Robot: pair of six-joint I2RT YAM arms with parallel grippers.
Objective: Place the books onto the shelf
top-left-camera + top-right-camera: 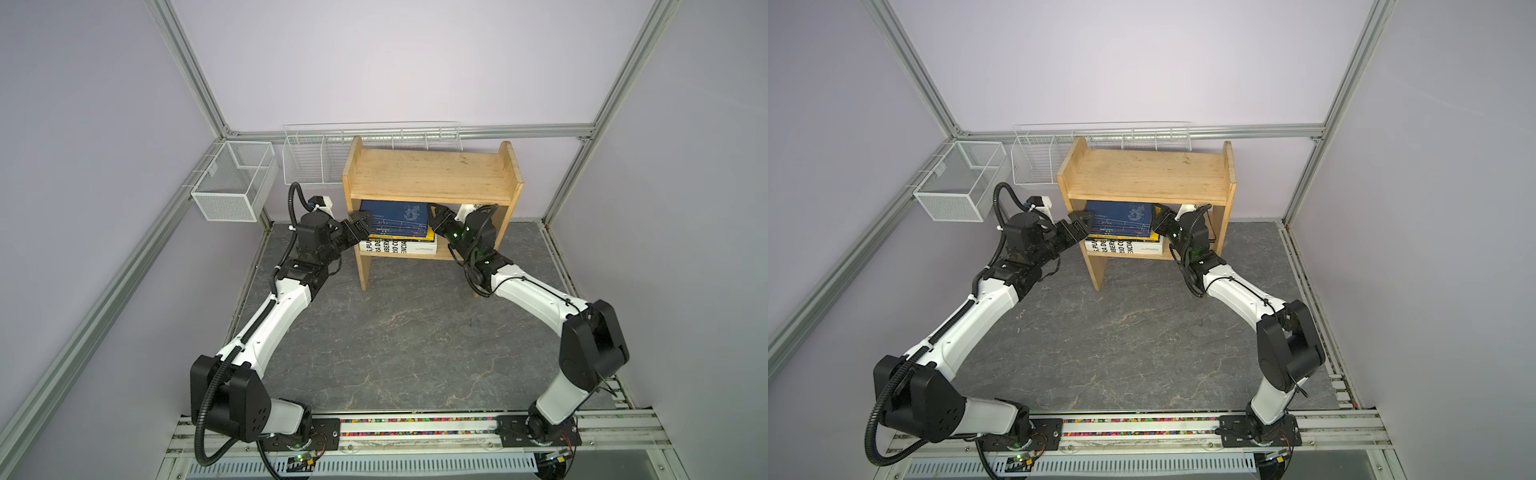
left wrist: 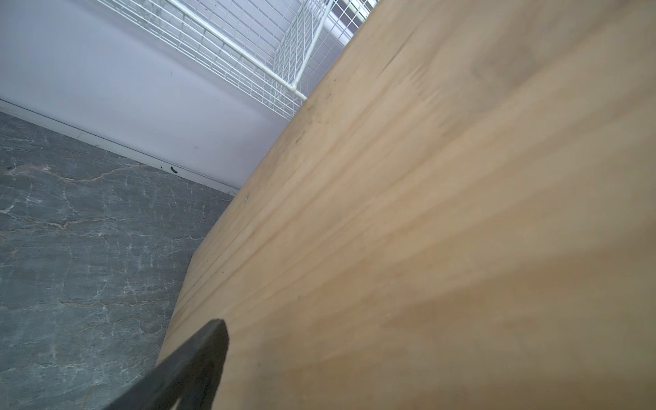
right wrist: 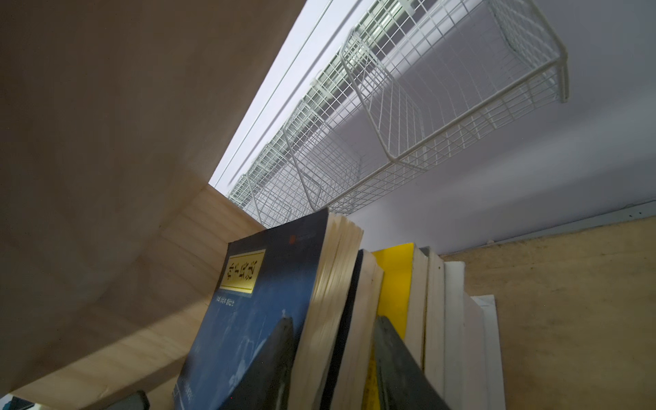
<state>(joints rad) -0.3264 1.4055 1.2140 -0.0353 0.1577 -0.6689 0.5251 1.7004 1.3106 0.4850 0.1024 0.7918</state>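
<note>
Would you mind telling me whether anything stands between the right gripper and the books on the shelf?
Nothing visible does. The right gripper is at the end of the books inside the shelf; its fingers flank the upper ones, one on the navy cover.

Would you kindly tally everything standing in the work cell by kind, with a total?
Wooden shelf: 1
Book stack: 1
White baskets: 2
Robot arms: 2
Total: 6
</note>
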